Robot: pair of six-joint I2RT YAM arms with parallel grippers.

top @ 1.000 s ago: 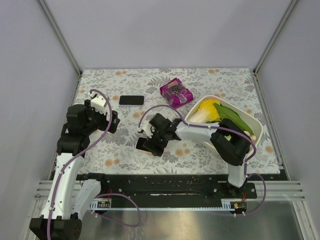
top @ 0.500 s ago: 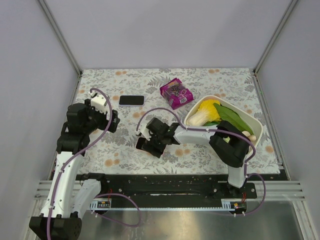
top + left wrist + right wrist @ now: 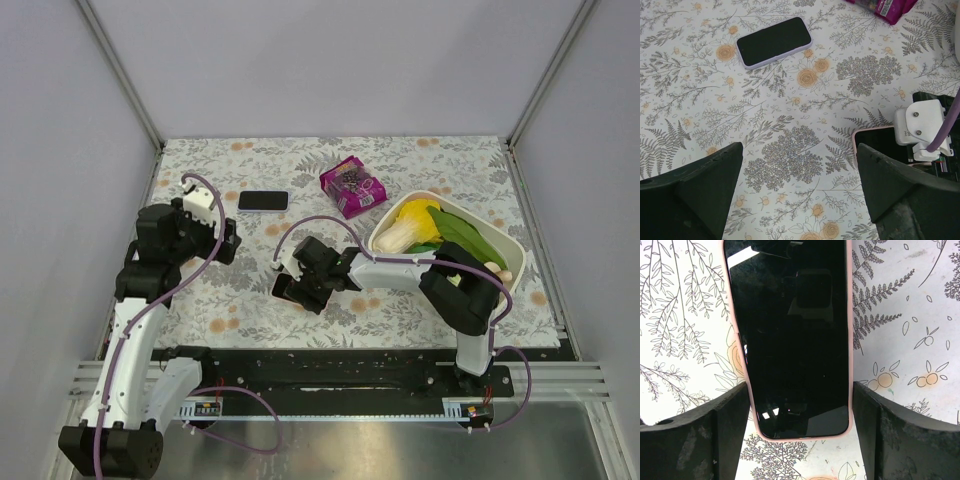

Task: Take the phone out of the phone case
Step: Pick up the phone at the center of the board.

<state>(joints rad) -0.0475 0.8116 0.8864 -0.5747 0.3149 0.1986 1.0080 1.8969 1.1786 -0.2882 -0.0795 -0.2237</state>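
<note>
Surface: floral-print cloth (image 3: 450, 160) over the table, plain grey walls (image 3: 330, 60) on three sides, aluminium rails (image 3: 120, 70) in the corners.

On it:
- magenta packet (image 3: 352, 186) far centre
- white tub (image 3: 505, 243) of greens on the right
- a second phone (image 3: 774, 41) in a pale case far left, screen up, well apart from both arms

Task item: phone (image 3: 795, 340) lies flat near the table's middle, screen up and dark, seated in its pink phone case (image 3: 849, 340) with the rim visible all round the glass.

Right gripper (image 3: 800, 390) sits over its near end. The fingers (image 3: 715, 440) straddle it, one on each long side, right up against the case edges. Spread wide, but I cannot tell whether they're pinching the case or only flanking it.

Left gripper (image 3: 797, 150) hangs over the cloth to the left of that phone, fingers fully apart, nothing between them but print. A corner of the pink case and the right arm's white bracket show at the right of the left wrist view.
</note>
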